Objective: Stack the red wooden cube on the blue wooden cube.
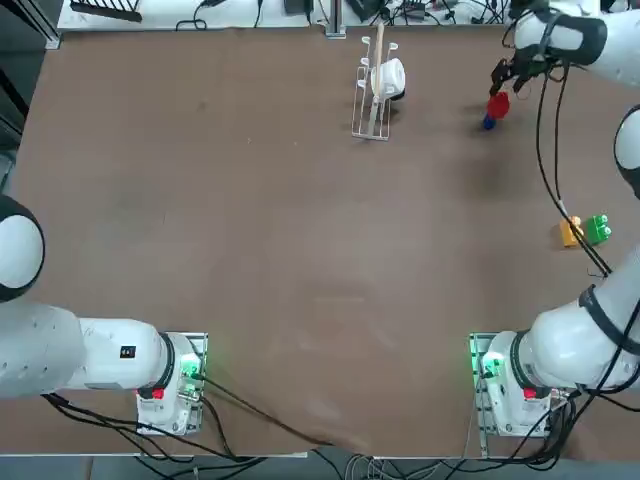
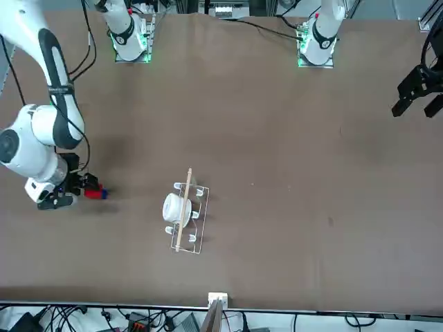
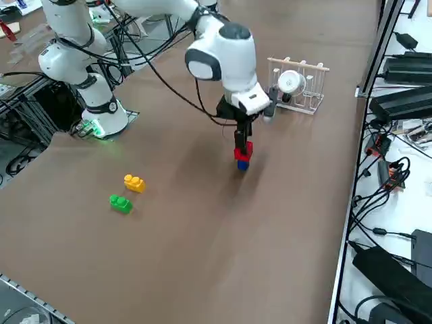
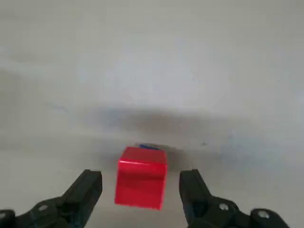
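The right gripper (image 4: pixel 141 190) hangs over the far right part of the bench (image 1: pixel 250 250), pointing straight down, its two fingers spread wide with the red wooden cube (image 4: pixel 141 183) sitting below the gap between them and clear daylight on either side, so it is gripping nothing and, as far as I can see, touching nothing. The red wooden cube already rests on top of the blue wooden cube (image 3: pixel 242 164); from the side they read as a neat little tower, red above, blue below, standing on the bench just under the fingertips. From the wrist only a thin sliver of blue peeps out past the red block's far edge, which suggests the two are close to square with each other, though I cannot judge the alignment any finer than that. The relation that matters now is plainly vertical: the stack lies directly beneath the gripper and below its fingers, so a sideways drift would clear the red cube, and a straight lift would leave it alone. To my eye the placing is done and what remains is a clean withdrawal upward. A wire rack with a white cup (image 1: pixel 388 78) stands well apart, and the orange block (image 3: pixel 133 182) and green block (image 3: pixel 120 202) lie near each other, nearer the arm's base.
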Robot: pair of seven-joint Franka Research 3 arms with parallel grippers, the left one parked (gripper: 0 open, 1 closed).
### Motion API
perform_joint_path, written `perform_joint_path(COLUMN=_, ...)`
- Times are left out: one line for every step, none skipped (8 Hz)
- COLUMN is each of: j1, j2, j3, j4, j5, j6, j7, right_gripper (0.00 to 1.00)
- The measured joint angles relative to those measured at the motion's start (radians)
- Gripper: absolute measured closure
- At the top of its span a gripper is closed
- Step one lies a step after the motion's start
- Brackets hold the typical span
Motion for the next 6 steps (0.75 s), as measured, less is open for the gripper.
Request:
perform_joint_path(j1=0.000, j2=-0.032, j3=0.003, j4=0.037, j5=0.000, j6=-0.053, j7=0.007, right_gripper=0.01)
perform_joint_path(j1=0.001, j2=-0.080, j3=0.010, j4=0.099, j5=0.000, j6=-0.146, j7=0.032, right_gripper=0.01)
perform_joint_path(j1=0.002, j2=-0.117, j3=0.016, j4=0.153, j5=0.001, j6=-0.233, j7=0.056, right_gripper=0.01)
perform_joint_path(j1=0.002, j2=-0.146, j3=0.021, j4=0.222, j5=0.001, j6=-0.336, j7=0.082, right_gripper=0.01)
perform_joint_path(j1=0.003, j2=-0.162, j3=0.025, j4=0.303, j5=0.001, j6=-0.446, j7=0.098, right_gripper=0.01)
perform_joint_path(j1=0.004, j2=-0.169, j3=0.026, j4=0.384, j5=0.001, j6=-0.546, j7=0.103, right_gripper=0.01)
